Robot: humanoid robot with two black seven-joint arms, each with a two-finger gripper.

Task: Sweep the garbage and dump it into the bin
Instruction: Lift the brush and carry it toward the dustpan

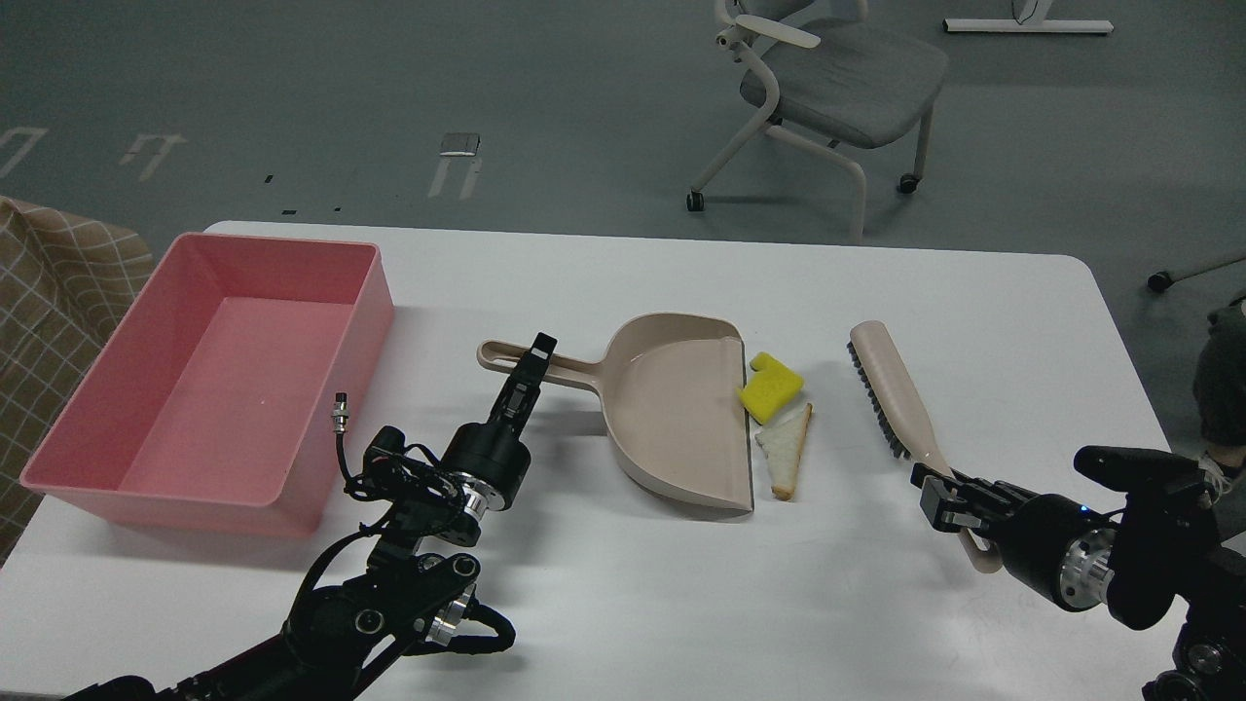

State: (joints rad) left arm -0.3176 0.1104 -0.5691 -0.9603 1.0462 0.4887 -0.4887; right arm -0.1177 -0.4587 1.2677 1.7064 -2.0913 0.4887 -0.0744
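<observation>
On the white table (pixel 604 604), my left gripper (pixel 533 362) sits over the beige dustpan's handle (pixel 545 365); whether those jaws are clamped I cannot tell. My right gripper (pixel 933 487) is closed on the brush (pixel 891 389) handle. 2 garbage pieces, yellow sponge (pixel 771 387) and bread slice (pixel 787 450), lie touching at the dustpan (pixel 681 409) mouth. Far left stands the pink bin (pixel 209 375).
</observation>
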